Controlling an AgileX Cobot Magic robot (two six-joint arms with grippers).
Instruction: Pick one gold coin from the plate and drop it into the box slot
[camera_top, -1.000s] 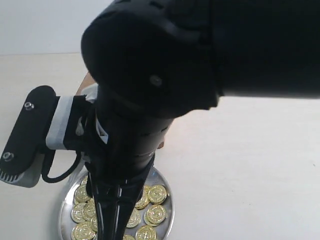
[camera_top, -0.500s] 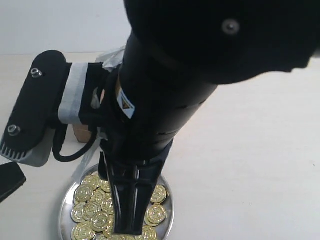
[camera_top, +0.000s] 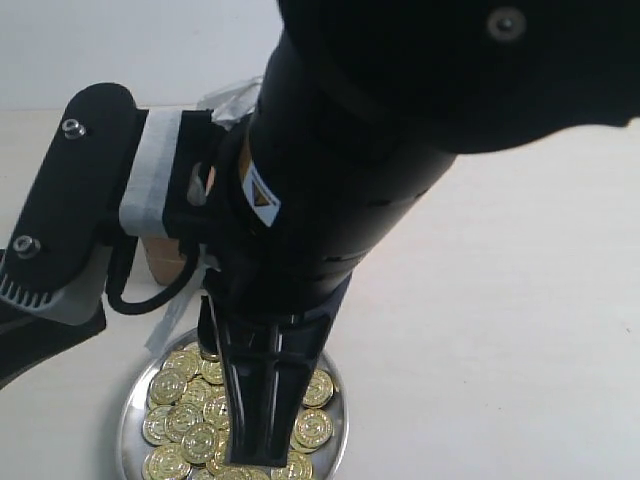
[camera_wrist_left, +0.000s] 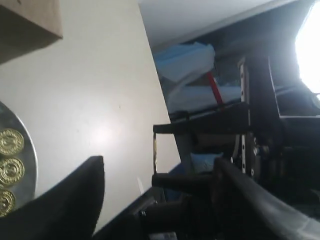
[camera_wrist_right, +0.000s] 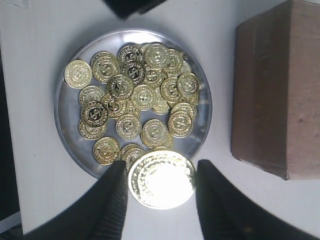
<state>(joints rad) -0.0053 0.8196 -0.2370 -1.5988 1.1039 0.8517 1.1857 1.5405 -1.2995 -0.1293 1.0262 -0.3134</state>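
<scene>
My right gripper (camera_wrist_right: 161, 169) is shut on one gold coin (camera_wrist_right: 161, 182), held flat and glaring between the two black fingers. Right under it lies the round silver plate (camera_wrist_right: 67, 135) with several gold coins (camera_wrist_right: 142, 95). In the exterior view this gripper (camera_top: 255, 455) points down over the plate (camera_top: 340, 425). The brown cardboard box (camera_wrist_right: 280, 90) stands beside the plate; only a sliver of the box (camera_top: 165, 258) shows behind the arm. Its slot is not in view. My left gripper (camera_wrist_left: 157, 165) is open and empty, off to the side of the plate (camera_wrist_left: 27, 150).
The right arm's big black body (camera_top: 400, 120) and its wrist camera (camera_top: 70, 220) block most of the exterior view. Pale tabletop (camera_top: 500, 330) spreads to the right. The left arm's dark end (camera_top: 40, 345) sits at the plate's left. Dark shelving (camera_wrist_left: 240, 125) lies beyond the table edge.
The right gripper has risen a little off the coin pile and the arm has shifted back, baring a bit of the box. The left arm's dark end has come further in.
</scene>
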